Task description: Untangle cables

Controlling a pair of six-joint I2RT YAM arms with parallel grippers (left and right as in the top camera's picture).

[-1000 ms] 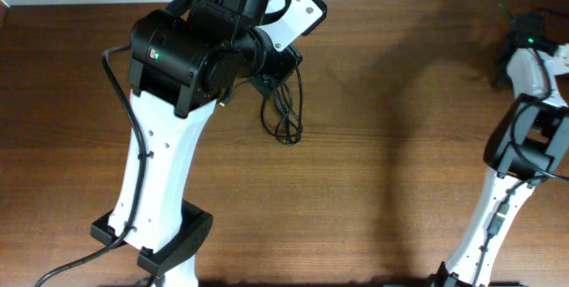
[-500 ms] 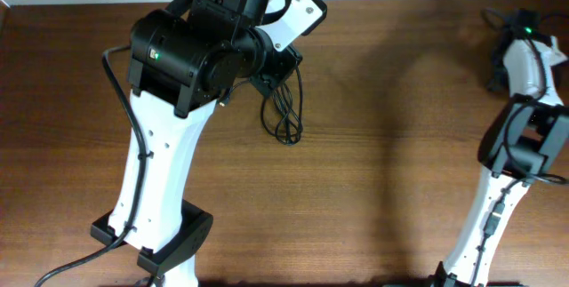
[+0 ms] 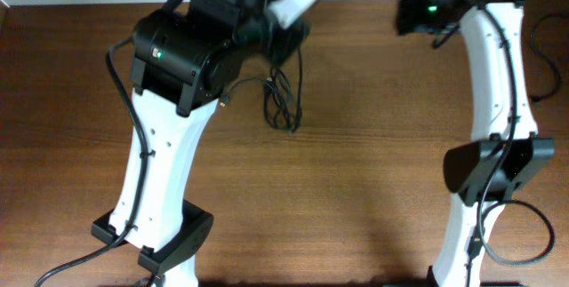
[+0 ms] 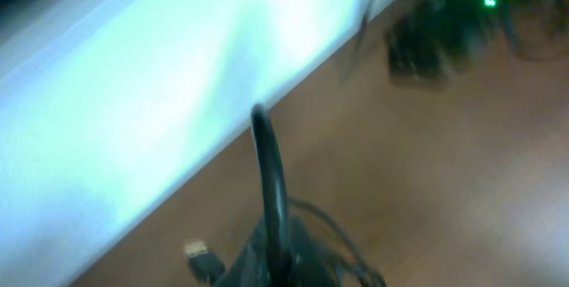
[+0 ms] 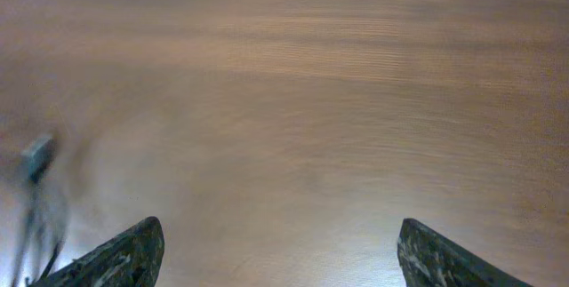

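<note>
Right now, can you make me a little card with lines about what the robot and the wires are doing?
table: brown wood
cables: thin black bunch just below the left arm's end, on the far side of the table
left arm: bent over the cables
left gripper: hidden from above; shut, most likely on a black cable
right arm: stretched toward the far edge, apart from the bunch
right gripper: open, nothing between its fingers, wood below

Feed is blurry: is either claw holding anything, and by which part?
Right claw is open and empty. Left claw: shut, most likely holding the black cable that runs up into it.
</note>
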